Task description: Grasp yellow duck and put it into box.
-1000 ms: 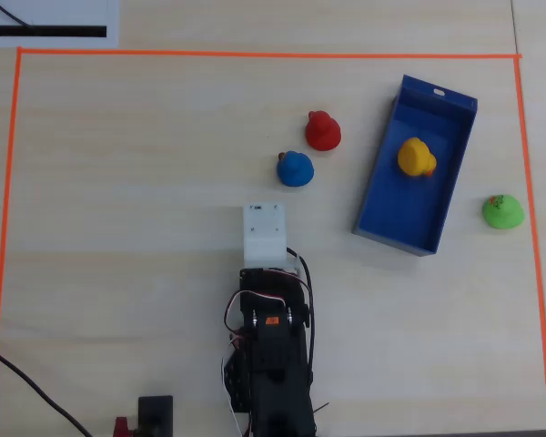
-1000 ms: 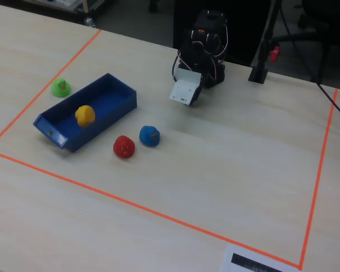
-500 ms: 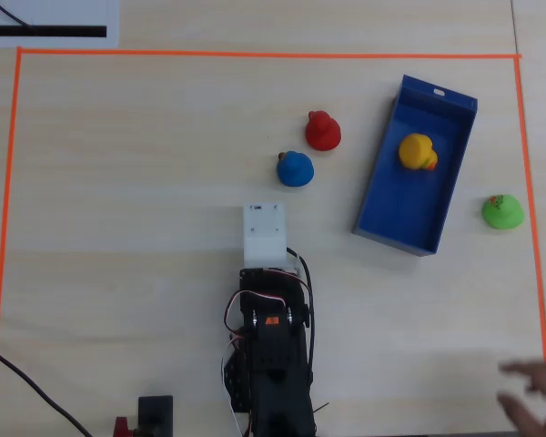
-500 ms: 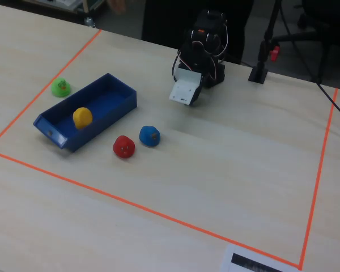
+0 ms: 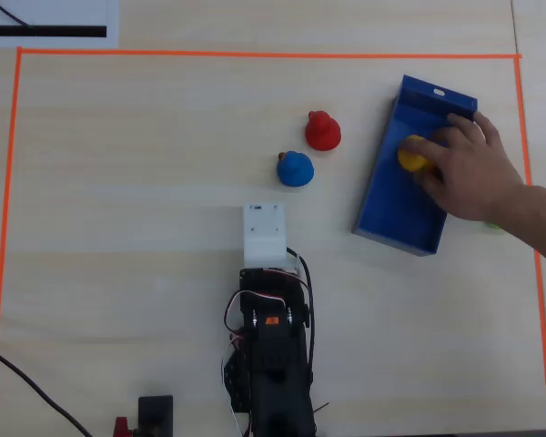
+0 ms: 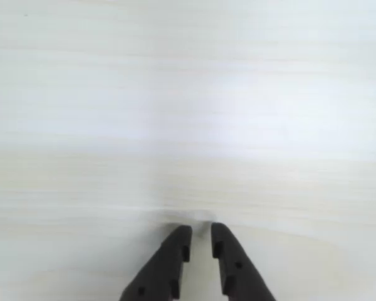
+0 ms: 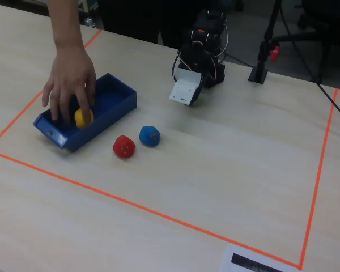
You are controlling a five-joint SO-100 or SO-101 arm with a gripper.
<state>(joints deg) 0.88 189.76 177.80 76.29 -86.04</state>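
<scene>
The yellow duck (image 5: 412, 155) sits inside the blue box (image 5: 396, 205) at the right of the overhead view, under the fingers of a person's hand (image 5: 469, 168). In the fixed view the duck (image 7: 82, 118) and box (image 7: 116, 102) are at the left, with the hand (image 7: 68, 85) on them. My arm is folded back near the table's middle edge, its white wrist housing (image 5: 264, 232) far from the box. In the wrist view my gripper (image 6: 200, 231) is shut and empty, just above bare tabletop.
A red duck (image 5: 323, 132) and a blue duck (image 5: 295, 168) stand on the table between my arm and the box. A small green thing (image 5: 496, 226) peeks out beside the person's forearm. Orange tape (image 5: 255, 54) frames the work area.
</scene>
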